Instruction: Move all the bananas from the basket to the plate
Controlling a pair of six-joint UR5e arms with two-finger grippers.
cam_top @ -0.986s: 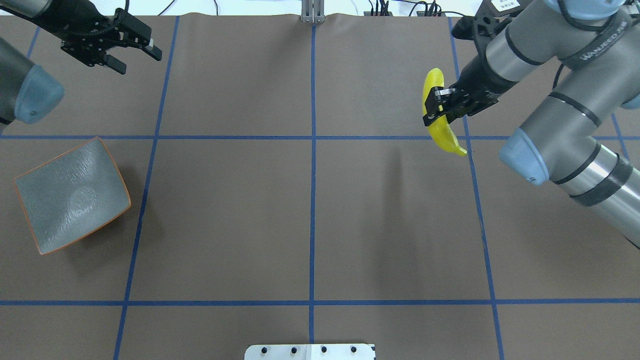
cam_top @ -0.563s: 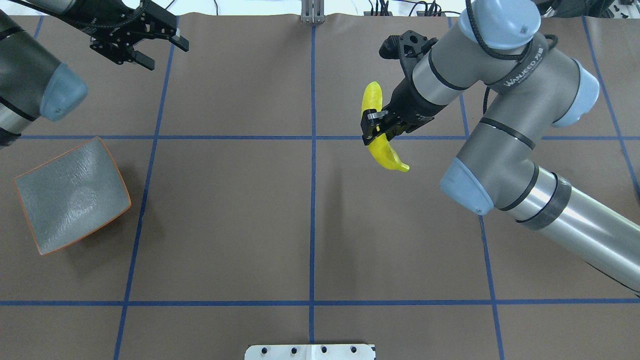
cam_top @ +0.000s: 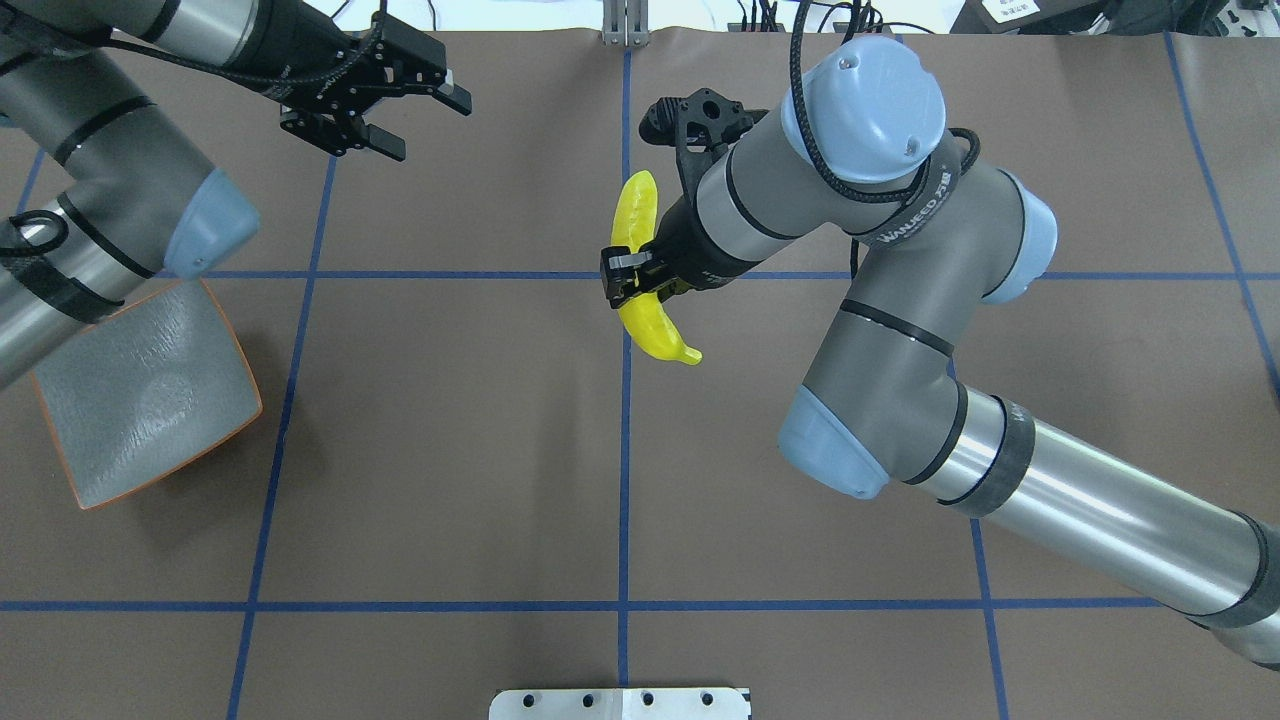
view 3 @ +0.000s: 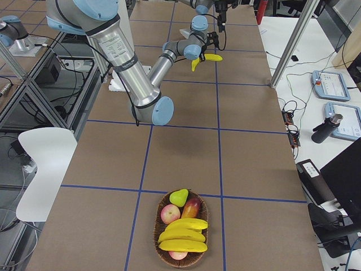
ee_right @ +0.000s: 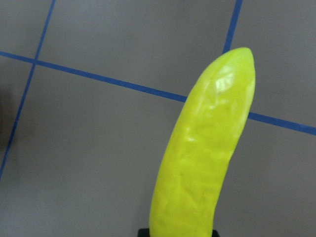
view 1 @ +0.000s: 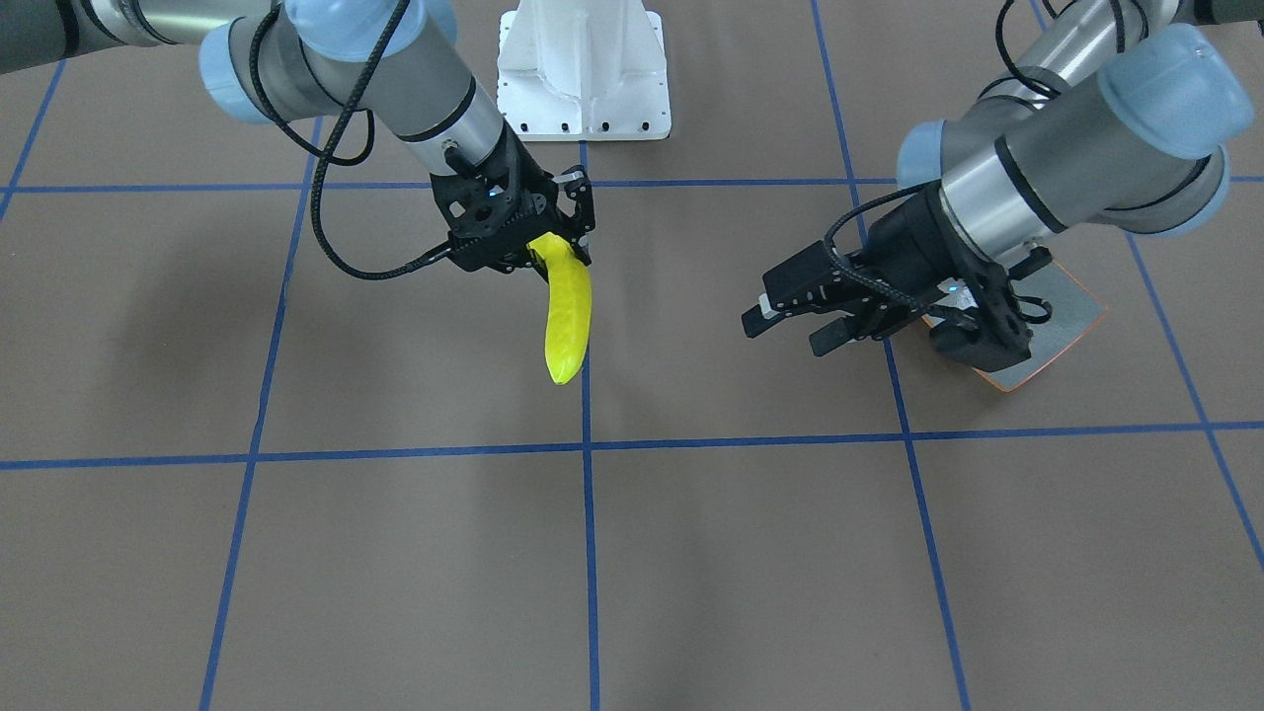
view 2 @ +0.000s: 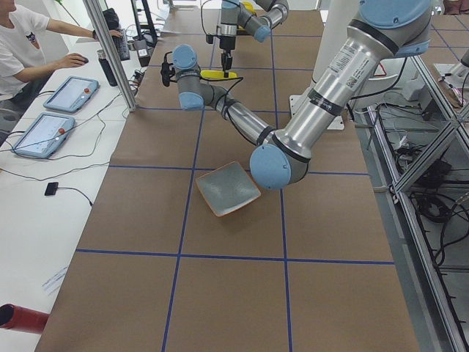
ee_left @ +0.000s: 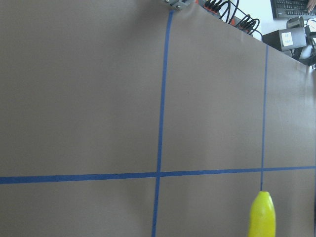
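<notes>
My right gripper (cam_top: 626,281) is shut on one yellow banana (cam_top: 645,325) and holds it above the table's centre line, well right of the plate. The banana also shows in the front view (view 1: 570,316) and in the right wrist view (ee_right: 207,148). Its tip shows in the left wrist view (ee_left: 261,217). My left gripper (cam_top: 425,125) is open and empty at the far left of the table, its jaws pointing toward the banana. The grey-green plate (cam_top: 140,400) with an orange rim lies at the left, empty, partly under my left arm. More bananas (view 3: 183,234) lie in the basket (view 3: 162,257).
The wicker basket stands at the table's right end and also holds apples, a pear and a mango. A white mount (view 1: 583,69) sits at the robot's base. Operators' tablets (view 2: 69,95) lie on a side desk beyond the table.
My right arm has carried the banana leftward, from the right part of the table to the centre line. My left gripper has moved rightward toward the centre, still open.
</notes>
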